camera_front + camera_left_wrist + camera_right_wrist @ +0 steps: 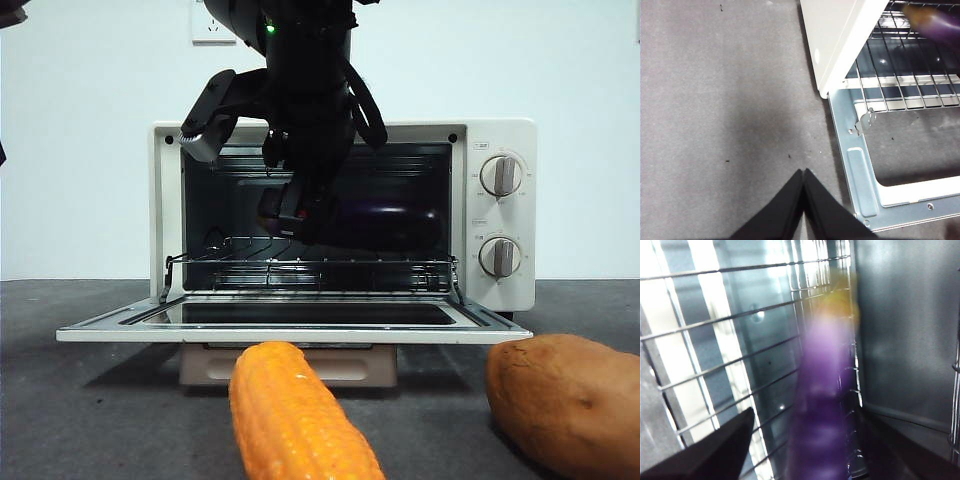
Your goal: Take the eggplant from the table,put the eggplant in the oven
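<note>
The cream-white oven (500, 135) stands with its door (300, 330) folded down flat. My right gripper (298, 215) reaches inside the cavity from above. In the right wrist view the purple eggplant (822, 430) appears blurred over the wire rack (730, 365), between the spread jaws of the right gripper (807, 415), with a gap on each side. From the front, the eggplant (395, 225) is a dark shape just right of that gripper, above the rack (310, 265). My left gripper (803, 175) hangs shut over the grey table (715, 100), beside the door's left corner.
An orange corn cob (295, 420) lies on the table (100, 400) in front of the door, and a brown sweet potato (570, 400) sits at the front right. The oven's knobs (500, 175) are on its right panel. The eggplant's tip (935, 22) shows in the left wrist view.
</note>
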Motion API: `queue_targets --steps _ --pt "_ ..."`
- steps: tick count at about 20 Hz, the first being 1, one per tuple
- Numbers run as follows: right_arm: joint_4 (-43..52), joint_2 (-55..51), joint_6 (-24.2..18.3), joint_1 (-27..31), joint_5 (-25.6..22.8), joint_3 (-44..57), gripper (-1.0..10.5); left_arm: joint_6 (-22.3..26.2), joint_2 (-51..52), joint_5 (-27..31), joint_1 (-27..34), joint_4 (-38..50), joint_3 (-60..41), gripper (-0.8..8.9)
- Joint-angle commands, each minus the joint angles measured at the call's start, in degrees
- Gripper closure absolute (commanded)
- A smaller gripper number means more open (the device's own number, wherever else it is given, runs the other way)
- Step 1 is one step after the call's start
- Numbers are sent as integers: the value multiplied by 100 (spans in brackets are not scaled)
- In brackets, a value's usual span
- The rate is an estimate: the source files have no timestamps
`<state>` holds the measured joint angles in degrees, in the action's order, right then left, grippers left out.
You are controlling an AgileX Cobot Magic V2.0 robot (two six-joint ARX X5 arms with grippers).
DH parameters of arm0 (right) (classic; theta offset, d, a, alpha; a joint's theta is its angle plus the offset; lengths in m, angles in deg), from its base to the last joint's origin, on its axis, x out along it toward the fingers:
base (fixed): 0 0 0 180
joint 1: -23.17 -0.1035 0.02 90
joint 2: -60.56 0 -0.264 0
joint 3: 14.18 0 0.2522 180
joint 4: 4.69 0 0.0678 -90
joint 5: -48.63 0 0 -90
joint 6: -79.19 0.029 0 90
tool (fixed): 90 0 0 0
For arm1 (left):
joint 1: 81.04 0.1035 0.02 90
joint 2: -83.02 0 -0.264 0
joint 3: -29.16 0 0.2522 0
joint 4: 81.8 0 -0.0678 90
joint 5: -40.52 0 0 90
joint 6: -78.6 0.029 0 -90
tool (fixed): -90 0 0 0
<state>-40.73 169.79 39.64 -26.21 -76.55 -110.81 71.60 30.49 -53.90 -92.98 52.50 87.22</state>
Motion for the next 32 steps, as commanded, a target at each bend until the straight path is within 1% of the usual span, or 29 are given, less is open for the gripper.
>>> queue_targets --steps 1,7,12,16,20,22,24,25,28,30,32 --pt "55 136 201 -52 -28 -70 609 -20 -33 -13 -2 28 28 808" --pt "37 133 483 -79 -33 -70 610 -20 -33 -13 -2 26 28 807" --pt "-24 133 507 -79 -46 -70 610 -20 -107 -22 -2 24 28 807" --pt "-26 133 509 -79 -50 -72 610 -20 -260 -210 -2 26 28 807" --pt "-31 61 509 -144 -83 -92 610 -15 -437 -227 -2 44 28 808" --pt "-33 -61 538 -192 -79 -92 610 -15 -595 -481 -2 85 28 808" --pt "-72 -271 745 -227 -61 -92 610 -15 -844 -640 -2 186 28 808" --pt "-175 -413 833 -238 26 -92 610 -15 -1010 -754 -2 247 28 808" --pt "-660 -981 1414 -295 553 -92 612 -13 -1613 -964 0 450 28 808" --pt "-1106 -1515 1805 -374 876 -92 681 46 -2037 -1088 52 514 28 808" --pt "-1480 -2050 2070 -470 1211 -92 745 52 -2376 -1381 192 529 28 808"
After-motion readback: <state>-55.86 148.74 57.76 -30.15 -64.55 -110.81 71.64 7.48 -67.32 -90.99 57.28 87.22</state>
